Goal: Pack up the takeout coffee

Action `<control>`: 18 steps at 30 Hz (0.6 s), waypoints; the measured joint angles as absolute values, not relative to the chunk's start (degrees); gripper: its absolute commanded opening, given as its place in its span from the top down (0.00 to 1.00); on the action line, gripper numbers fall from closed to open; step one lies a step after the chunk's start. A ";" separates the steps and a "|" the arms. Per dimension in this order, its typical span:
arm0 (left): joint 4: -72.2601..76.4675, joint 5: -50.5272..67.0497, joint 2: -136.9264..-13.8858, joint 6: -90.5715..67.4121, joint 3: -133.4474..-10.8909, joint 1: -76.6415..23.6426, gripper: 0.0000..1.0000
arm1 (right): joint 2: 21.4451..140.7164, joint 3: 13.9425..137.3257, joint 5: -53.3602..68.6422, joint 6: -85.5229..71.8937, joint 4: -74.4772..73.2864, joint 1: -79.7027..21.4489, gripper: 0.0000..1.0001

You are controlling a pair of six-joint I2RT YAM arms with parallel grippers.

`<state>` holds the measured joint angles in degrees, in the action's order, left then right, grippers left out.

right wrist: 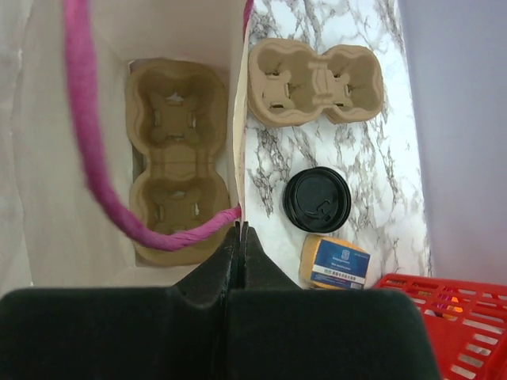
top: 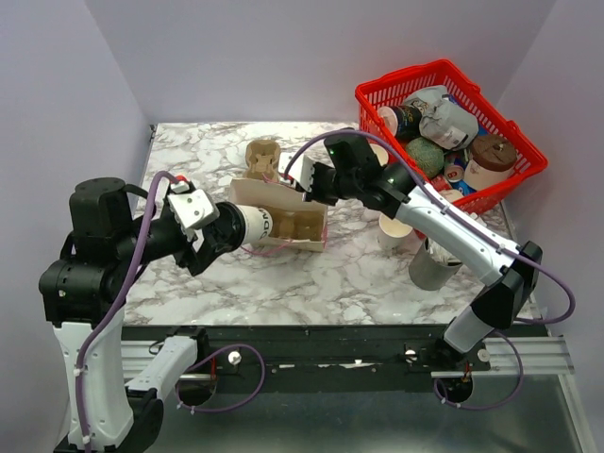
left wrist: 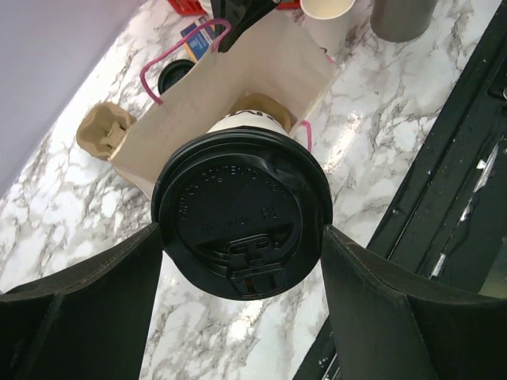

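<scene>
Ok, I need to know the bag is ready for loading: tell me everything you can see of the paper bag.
The paper bag is plain tan paper with twisted pink cord handles. It sits on the marble table with its mouth open, and a pulp two-cup carrier lies flat on its bottom. The right pincer, shut, pinches the rim of one wall beside a handle. The takeout coffee hangs at the mouth; whether it touches the bag is unclear.
</scene>
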<state>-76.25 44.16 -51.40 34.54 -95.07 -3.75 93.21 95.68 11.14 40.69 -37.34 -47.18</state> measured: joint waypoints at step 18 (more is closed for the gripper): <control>-73.12 40.14 -60.07 42.04 -97.06 -14.13 1.00 | 92.84 98.96 10.52 37.67 -37.45 -47.20 0.99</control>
